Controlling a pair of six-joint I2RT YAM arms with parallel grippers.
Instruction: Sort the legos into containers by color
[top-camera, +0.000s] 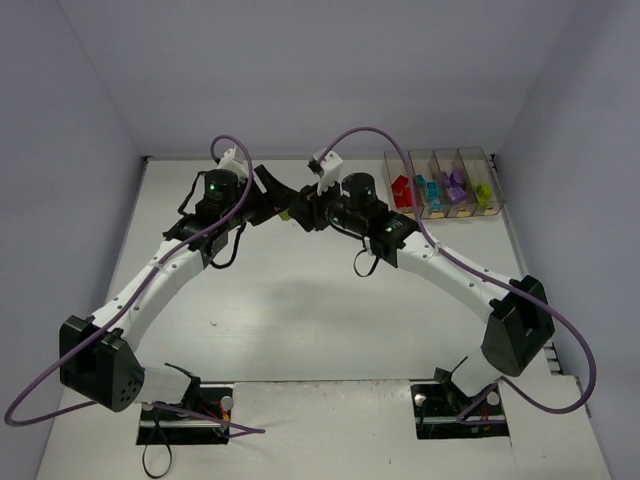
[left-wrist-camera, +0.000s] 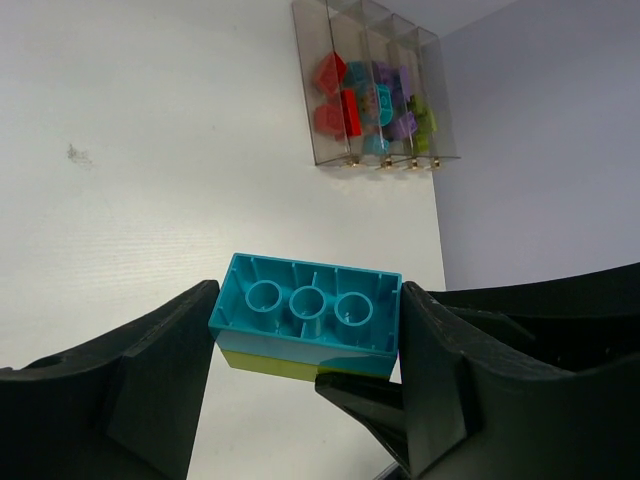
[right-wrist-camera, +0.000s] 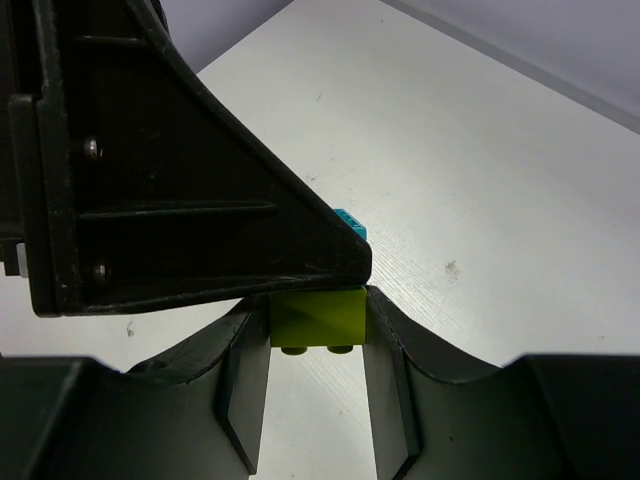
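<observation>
Teal-on-lime brick stack (left-wrist-camera: 305, 325), apart from clear containers (left-wrist-camera: 345, 25) holding colour-sorted legos (left-wrist-camera: 375, 100)

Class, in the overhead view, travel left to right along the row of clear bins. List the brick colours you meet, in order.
In order: red bricks → teal bricks → purple bricks → lime green bricks.

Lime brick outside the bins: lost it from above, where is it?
Right wrist view, centre: the lime brick sits between the right gripper's jaws, joined to the teal brick the left gripper holds.
</observation>
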